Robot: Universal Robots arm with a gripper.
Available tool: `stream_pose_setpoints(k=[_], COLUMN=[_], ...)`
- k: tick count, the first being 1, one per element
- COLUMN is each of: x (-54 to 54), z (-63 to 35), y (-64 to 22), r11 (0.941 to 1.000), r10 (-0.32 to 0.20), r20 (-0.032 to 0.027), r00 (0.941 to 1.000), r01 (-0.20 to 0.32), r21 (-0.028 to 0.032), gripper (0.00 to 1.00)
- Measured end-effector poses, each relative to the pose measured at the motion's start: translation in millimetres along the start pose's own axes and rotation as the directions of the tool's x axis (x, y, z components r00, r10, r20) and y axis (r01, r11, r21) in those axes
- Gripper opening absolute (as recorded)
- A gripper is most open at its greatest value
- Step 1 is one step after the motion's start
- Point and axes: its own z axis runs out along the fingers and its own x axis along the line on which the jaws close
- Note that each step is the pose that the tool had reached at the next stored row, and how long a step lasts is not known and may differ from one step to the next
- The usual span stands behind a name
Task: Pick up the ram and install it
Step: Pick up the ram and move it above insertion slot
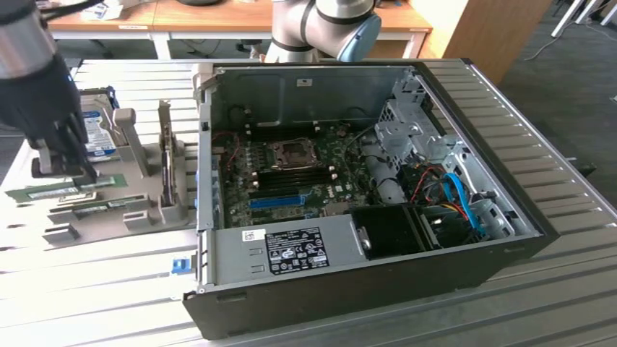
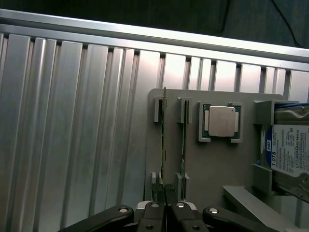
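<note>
A robotics lab or workshop is shown: an opened computer case [image 1: 366,289] is laid on a ribbed metal table [image 1: 540,296], beside a grey holder [image 1: 144,220] in which loose computer parts are kept. A robot arm [image 1: 318,29] is seen behind the case, and wooden desks [image 1: 193,18] are seen farther back.

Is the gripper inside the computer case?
No, the gripper, shut on the ram, is at the parts holder, outside the case.
</note>
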Motion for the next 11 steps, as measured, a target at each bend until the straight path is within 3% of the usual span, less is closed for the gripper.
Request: stream_pose_setpoints(k=[11], x=[-0.8], z=[-35.3], y=[0.6], r11=[1.0], r10=[0.0], r20=[0.0], r00=[1.0], r01=[0.0], r21=[0.0], gripper=[0.12])
